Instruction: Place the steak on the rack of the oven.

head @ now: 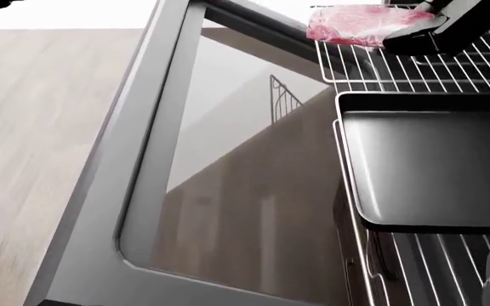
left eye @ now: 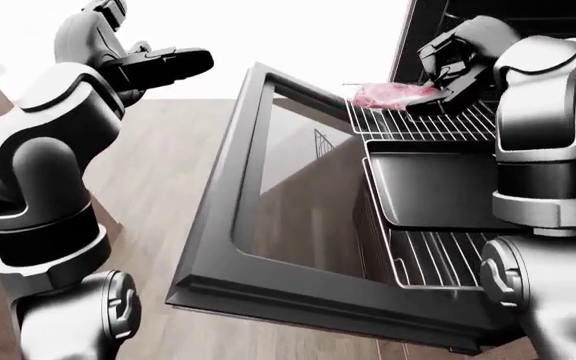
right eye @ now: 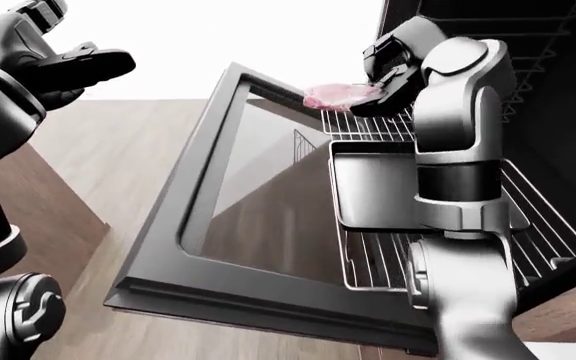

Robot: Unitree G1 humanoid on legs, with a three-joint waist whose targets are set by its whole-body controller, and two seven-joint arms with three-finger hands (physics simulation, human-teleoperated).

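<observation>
The steak (head: 356, 24), a pink raw slab, is held in the air over the far left corner of the oven rack (head: 415, 70). My right hand (left eye: 438, 86) reaches in from the right at the oven's mouth. Its dark fingers (head: 449, 22) curl over the steak's right edge and hold it. In the left-eye view my left hand (left eye: 163, 64) is raised at the upper left, far from the oven, with its fingers spread and nothing in them. The inside of the oven behind the right hand is dark.
The oven door (head: 134, 191) hangs open toward the lower left, its glass pane facing up. A dark baking tray (head: 424, 166) sits on the middle of the wire rack, which shows on both sides of it. Wooden floor (head: 32, 127) lies at the left.
</observation>
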